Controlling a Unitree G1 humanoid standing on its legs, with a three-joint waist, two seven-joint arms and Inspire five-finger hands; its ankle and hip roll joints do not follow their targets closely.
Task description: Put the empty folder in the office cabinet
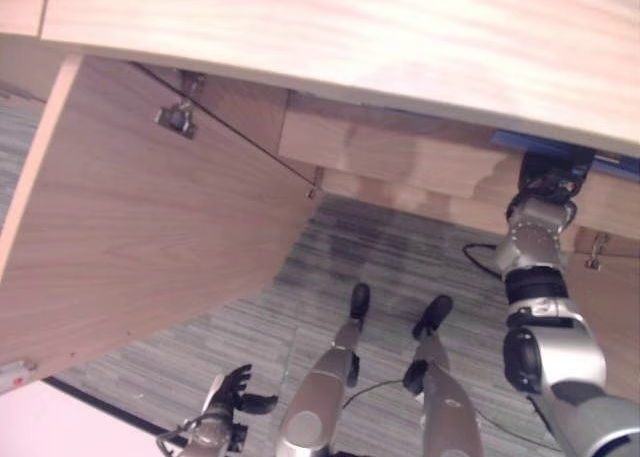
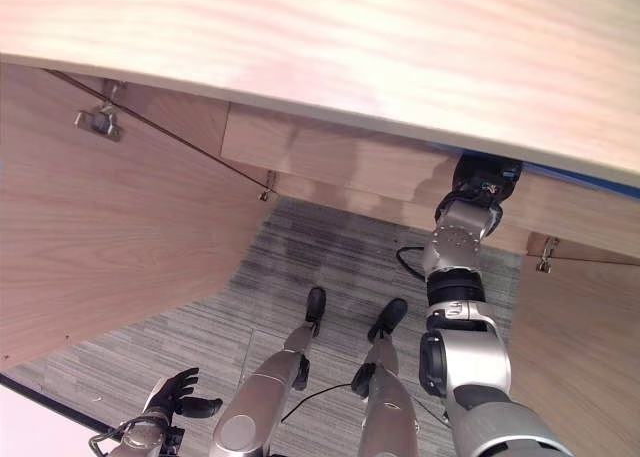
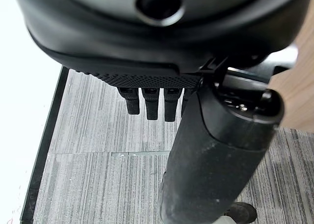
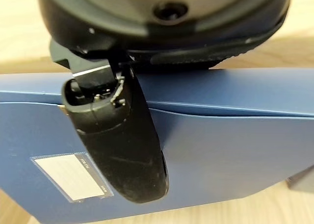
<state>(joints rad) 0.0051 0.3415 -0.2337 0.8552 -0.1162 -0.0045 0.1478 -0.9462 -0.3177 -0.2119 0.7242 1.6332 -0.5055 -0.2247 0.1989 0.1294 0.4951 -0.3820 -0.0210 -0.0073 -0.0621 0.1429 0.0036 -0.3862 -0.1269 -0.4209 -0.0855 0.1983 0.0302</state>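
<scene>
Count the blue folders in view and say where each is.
1. The blue folder is held in the right hand, thumb across its cover. Its edge peeks out under the cabinet top. Others may be hidden.

The right hand's (image 4: 117, 150) fingers are hidden behind the blue folder (image 4: 221, 150).

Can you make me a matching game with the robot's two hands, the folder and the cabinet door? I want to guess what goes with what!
Things:
1. left hand
2. right hand
3. folder
4. cabinet door

Clues:
A. blue, with a pale label on it
B. light wood, swung open, with a metal hinge on it
C. hanging low over the grey carpet, holding nothing
D. reached up under the cabinet's top, thumb lying on the folder

Right pairs: 1-C, 2-D, 3-A, 4-B
</scene>
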